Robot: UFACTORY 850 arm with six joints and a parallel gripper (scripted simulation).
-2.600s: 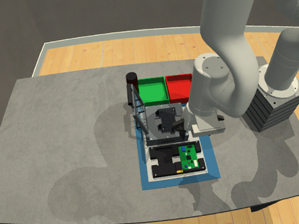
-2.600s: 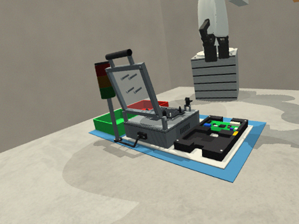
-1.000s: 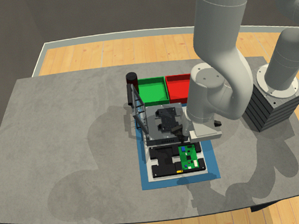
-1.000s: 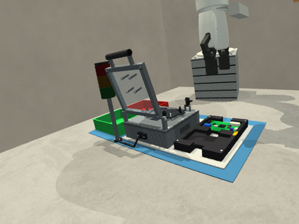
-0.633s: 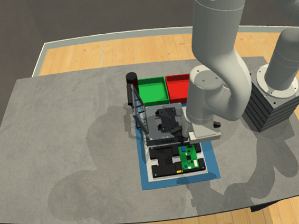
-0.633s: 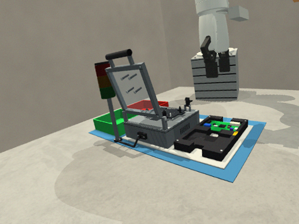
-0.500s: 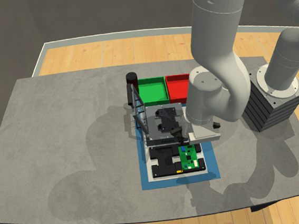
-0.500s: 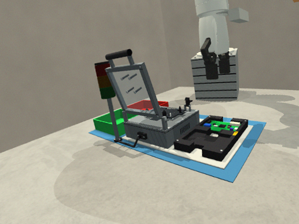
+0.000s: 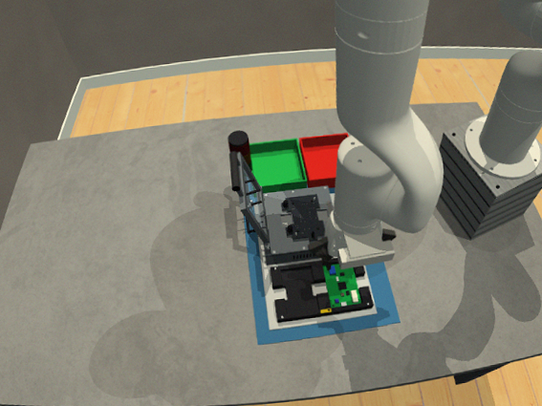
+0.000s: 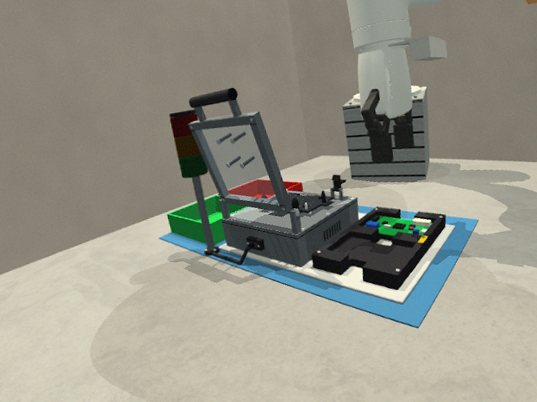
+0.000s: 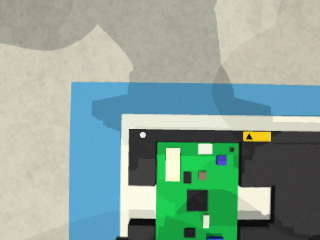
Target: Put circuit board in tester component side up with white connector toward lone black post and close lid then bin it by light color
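The green circuit board [image 9: 341, 286] lies flat in the right slot of the black tray [image 9: 319, 290], component side up. It also shows in the exterior view [image 10: 396, 225] and in the wrist view [image 11: 196, 192], with its white connector [image 11: 172, 164] at the upper left. My gripper [image 10: 389, 140] is open and empty, hanging well above the tray; in the top view the arm hides most of it. The grey tester [image 9: 299, 227] stands behind the tray with its lid [image 10: 239, 158] raised. The signal light [image 10: 187, 143] is unlit.
A green bin [image 9: 276, 165] and a red bin [image 9: 321, 158] stand side by side behind the tester. The tray and tester sit on a blue mat [image 9: 324, 314]. The arm's ribbed base block [image 9: 495, 189] stands to the right. A lone black post [image 10: 337, 182] rises on the tester.
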